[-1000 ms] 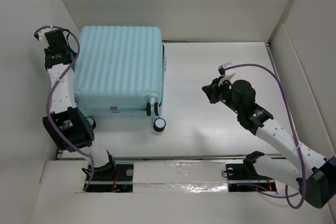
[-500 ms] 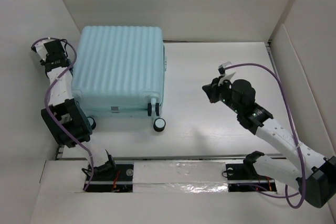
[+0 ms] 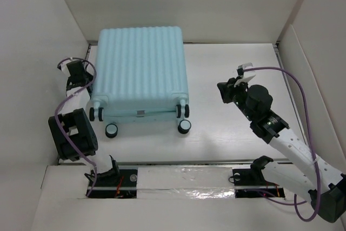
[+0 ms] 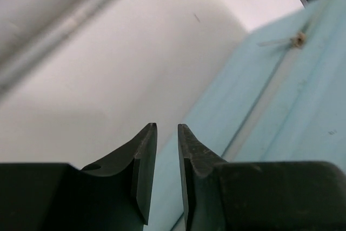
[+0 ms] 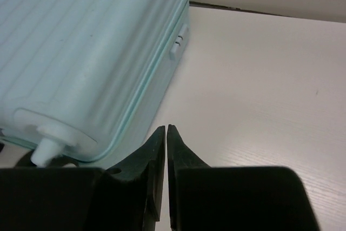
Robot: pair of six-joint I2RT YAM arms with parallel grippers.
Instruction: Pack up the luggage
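Note:
The luggage (image 3: 140,68) is a pale aqua ribbed suitcase. It lies flat and closed at the left-middle of the table, its black-and-white wheels (image 3: 185,127) toward the near edge. My left gripper (image 3: 77,71) sits close beside the luggage's left side. In the left wrist view that gripper (image 4: 167,126) stands open by a narrow gap with nothing in it, the luggage's side (image 4: 303,106) and a zipper pull (image 4: 296,39) just ahead. My right gripper (image 3: 224,92) hovers over the table right of the luggage. The right wrist view shows it (image 5: 166,128) shut and empty, pointing at the shell's corner (image 5: 81,52).
White walls close in the table at the back and left (image 3: 32,36). A cardboard flap (image 3: 308,74) stands along the right. A foil-taped strip (image 3: 178,178) runs along the near edge between the arm bases. A small latch (image 5: 178,41) sits on the luggage's right side.
The luggage has slid right and turned, so both pairs of wheels now show. My left gripper came nearer and rightward along its side. My right gripper drifted slightly right.

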